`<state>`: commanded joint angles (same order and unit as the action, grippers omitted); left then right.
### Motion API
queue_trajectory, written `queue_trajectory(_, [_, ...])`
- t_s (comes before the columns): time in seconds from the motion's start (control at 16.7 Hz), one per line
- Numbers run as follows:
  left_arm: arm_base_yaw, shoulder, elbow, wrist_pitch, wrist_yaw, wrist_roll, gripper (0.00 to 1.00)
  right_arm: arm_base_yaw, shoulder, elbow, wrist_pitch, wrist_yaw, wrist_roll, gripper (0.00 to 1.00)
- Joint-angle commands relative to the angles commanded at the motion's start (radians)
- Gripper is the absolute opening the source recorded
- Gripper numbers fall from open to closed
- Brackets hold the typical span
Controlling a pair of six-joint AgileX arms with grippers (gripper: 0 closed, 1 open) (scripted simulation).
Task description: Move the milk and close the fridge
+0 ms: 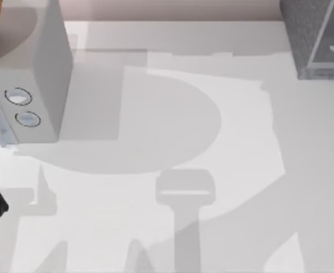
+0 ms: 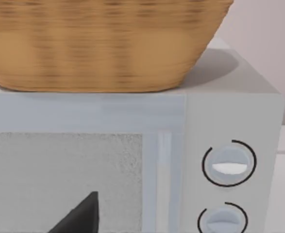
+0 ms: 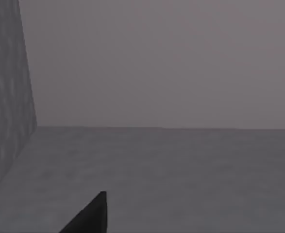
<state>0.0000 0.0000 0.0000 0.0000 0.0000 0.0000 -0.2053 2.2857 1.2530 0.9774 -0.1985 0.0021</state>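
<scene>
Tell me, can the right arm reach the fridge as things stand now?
Probably yes. The fridge stands at the table's far right corner, and the right wrist view shows its speckled wall near, with a bare dark grey surface and nothing between. The left arm faces the microwave.

You have the dark grey speckled fridge point(image 1: 303, 34) at the counter's point(image 1: 172, 227) far right corner, paler door panel visible

a light grey microwave point(image 1: 36, 85) with two round dials point(image 2: 228, 164) carries a woven basket point(image 2: 103, 43) on top.
</scene>
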Motion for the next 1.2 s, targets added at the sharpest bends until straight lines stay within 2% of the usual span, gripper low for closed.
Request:
queue_trajectory(0.3, [0.0,0.0,0.0,0.0,0.0,0.0,1.0,0.004,-0.01,-0.004,-0.002,0.0,0.001,1.0])
queue_trajectory(0.54, [0.0,0.0,0.0,0.0,0.0,0.0,1.0,0.028,-0.155,-0.063,-0.044,0.001,0.003,1.0])
queue_trajectory(0.78, [0.0,0.0,0.0,0.0,0.0,0.0,1.0,0.06,-0.461,-0.191,-0.138,0.02,0.0,1.0])
queue_trajectory(1.2, [0.0,0.0,0.0,0.0,0.0,0.0,1.0,0.11,-1.212,-0.552,-0.415,0.091,-0.016,1.0])
